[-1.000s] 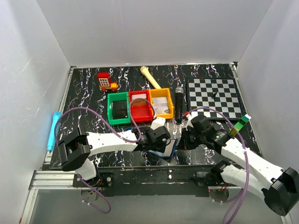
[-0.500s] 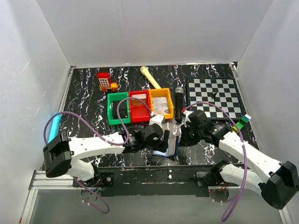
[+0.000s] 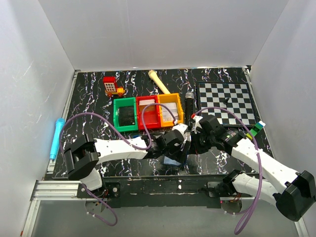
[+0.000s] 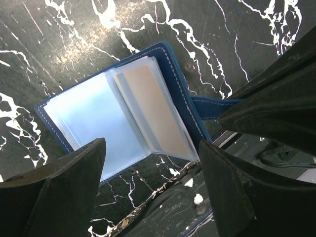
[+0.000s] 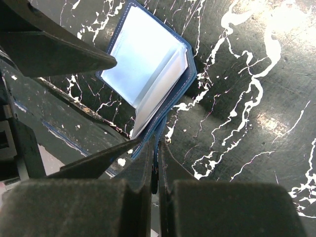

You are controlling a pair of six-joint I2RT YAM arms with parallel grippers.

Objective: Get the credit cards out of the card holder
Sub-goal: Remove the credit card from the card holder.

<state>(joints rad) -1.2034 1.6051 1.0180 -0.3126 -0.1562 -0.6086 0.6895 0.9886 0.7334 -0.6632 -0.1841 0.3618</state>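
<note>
The navy-blue card holder (image 3: 172, 161) lies open at the table's front edge, its pale blue-grey inner sleeves up. In the left wrist view the card holder (image 4: 89, 118) has one clear sleeve raised, with a pale tan credit card (image 4: 155, 111) inside it. My left gripper (image 4: 151, 145) is open just above the holder's near edge and touches nothing; it also shows in the top view (image 3: 178, 148). My right gripper (image 5: 157, 145) is shut on the card holder's blue strap at its right edge, and shows in the top view (image 3: 191, 144). The open holder (image 5: 148, 64) lies beyond it.
Green (image 3: 125, 116), red (image 3: 148, 113) and orange (image 3: 172, 108) bins stand just behind the grippers. A black cylinder (image 3: 189, 106), a chessboard (image 3: 226, 102), a cream stick (image 3: 159, 81) and a red toy (image 3: 112, 86) lie further back. A blue tube (image 3: 55, 138) is at the left.
My left arm has swung right and its gripper now sits over the card holder, close to the right gripper. The right gripper has kept its hold and place.
</note>
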